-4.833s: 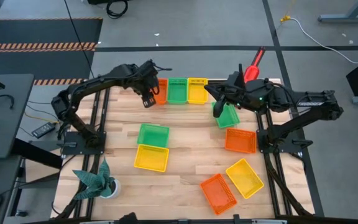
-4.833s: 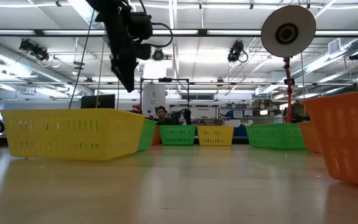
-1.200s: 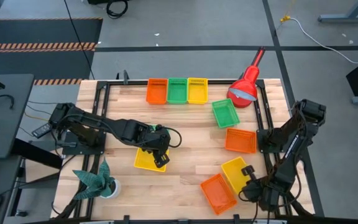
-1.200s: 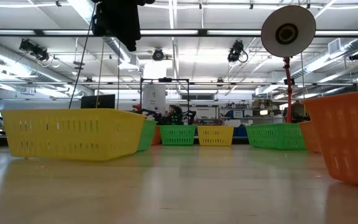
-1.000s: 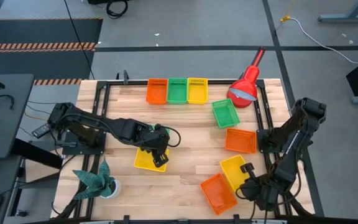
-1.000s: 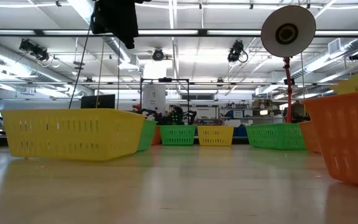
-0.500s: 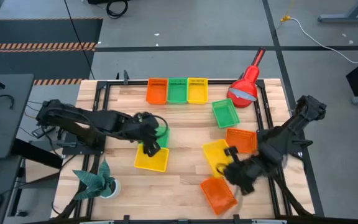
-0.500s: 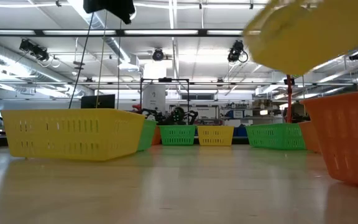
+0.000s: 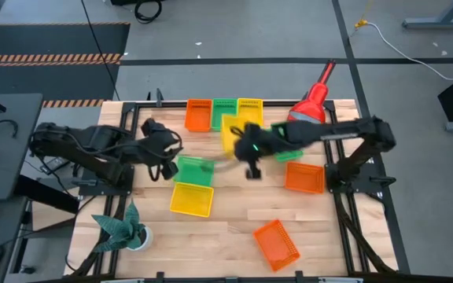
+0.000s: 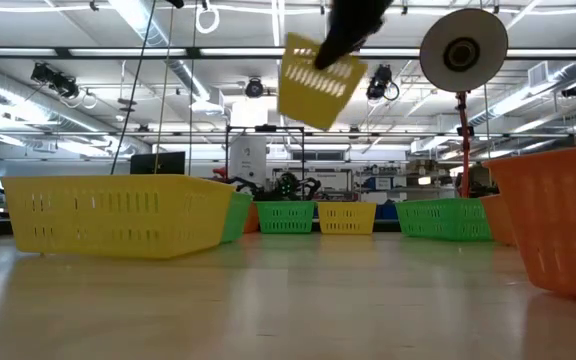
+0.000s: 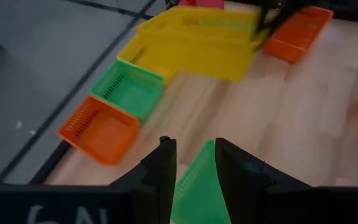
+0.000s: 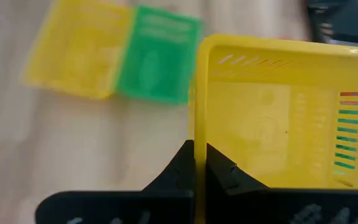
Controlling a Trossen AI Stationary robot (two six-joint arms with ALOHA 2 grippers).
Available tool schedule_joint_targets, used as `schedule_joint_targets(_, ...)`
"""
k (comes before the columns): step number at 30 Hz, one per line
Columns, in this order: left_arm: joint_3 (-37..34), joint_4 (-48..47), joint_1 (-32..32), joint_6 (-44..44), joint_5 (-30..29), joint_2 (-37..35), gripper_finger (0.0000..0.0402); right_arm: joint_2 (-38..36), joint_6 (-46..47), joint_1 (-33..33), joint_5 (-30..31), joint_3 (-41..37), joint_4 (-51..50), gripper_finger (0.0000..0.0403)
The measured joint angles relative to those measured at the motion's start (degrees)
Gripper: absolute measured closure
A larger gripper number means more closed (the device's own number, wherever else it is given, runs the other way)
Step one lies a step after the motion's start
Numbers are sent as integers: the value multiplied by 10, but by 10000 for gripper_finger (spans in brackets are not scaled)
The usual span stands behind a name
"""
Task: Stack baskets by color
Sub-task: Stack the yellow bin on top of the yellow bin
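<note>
My right gripper (image 9: 244,145) is over the table's middle, shut on a yellow basket (image 9: 233,130) that hangs in the air (image 10: 318,80). My left gripper (image 9: 167,163) stands open at the left, raised, just left of a green basket (image 9: 193,167) that rests on the table. That basket's corner (image 11: 197,186) shows through the gap between its fingers. A yellow basket (image 9: 191,199) lies just nearer. At the far edge an orange (image 9: 198,115), a green (image 9: 224,108) and a yellow basket (image 9: 252,106) stand in a row. My right gripper pinches one side wall of the yellow basket at its rim (image 12: 199,124), one finger outside and one inside. The fingers slant down from the table's right. The basket is lifted clear and hangs tilted below the fingers (image 10: 313,85).
A red cone lamp (image 9: 311,110) leans over the far right corner. Under the right arm lies a green basket (image 9: 288,152), an orange one (image 9: 303,177) is at the right and another (image 9: 276,242) near the front. A green paper plant (image 9: 120,228) stands at the near left.
My right gripper has swung from the near right corner up and toward the table's middle and far edge, carrying the yellow basket clear of the table. My left gripper has risen and drawn back toward the left edge, away from the yellow and green baskets, which stayed put.
</note>
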Motion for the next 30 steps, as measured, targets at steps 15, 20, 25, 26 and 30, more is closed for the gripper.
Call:
schedule_joint_targets(15,0,5,22,15,-8,-11,285,137,-177,-195,-1,68,-40,398)
schedule_joint_targets(20,0,6,22,-16,-17,-10,285,157,-195,-237,-27,63,-56,398)
schedule_joint_targets(25,0,6,22,-53,-19,-10,285,161,-210,-272,-35,37,-57,398)
schedule_joint_targets(26,0,6,22,-58,-19,-10,285,160,-218,-276,-36,35,-54,398)
schedule_joint_targets(30,0,7,21,-61,-29,-10,285,160,-237,-284,-56,27,-57,398)
